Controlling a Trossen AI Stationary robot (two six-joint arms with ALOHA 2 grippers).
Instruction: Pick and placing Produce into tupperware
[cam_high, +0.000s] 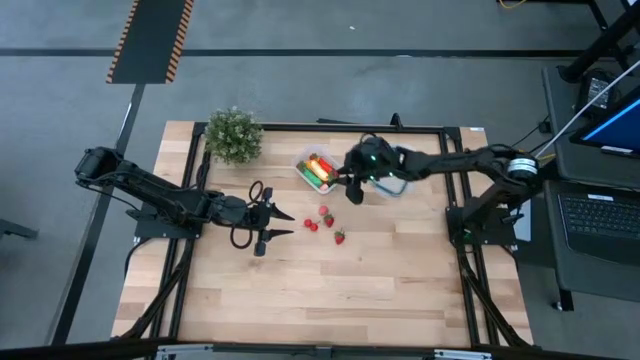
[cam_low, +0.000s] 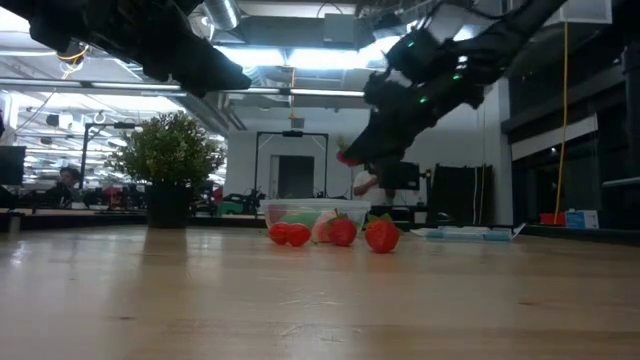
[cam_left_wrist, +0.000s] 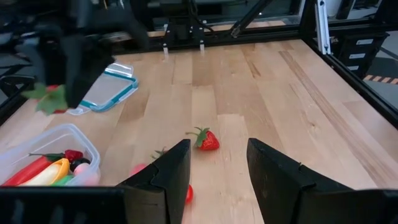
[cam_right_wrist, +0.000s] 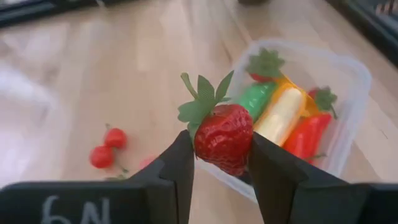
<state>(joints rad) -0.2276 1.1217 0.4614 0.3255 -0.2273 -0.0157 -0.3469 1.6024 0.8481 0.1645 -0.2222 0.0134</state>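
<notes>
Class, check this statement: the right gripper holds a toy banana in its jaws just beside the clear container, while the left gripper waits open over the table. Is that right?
Not quite. The right gripper holds a strawberry in its jaws, not a banana; the right wrist view shows it plainly. The banana already lies in the clear container. The rest stands: the left gripper waits open over the table.

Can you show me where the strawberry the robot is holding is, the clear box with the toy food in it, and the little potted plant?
held strawberry (cam_right_wrist: 225, 138): right wrist view, on its red body.
clear box (cam_right_wrist: 356, 79): right wrist view, on its far rim.
potted plant (cam_high: 233, 134): high view, on its leafy top.
</notes>
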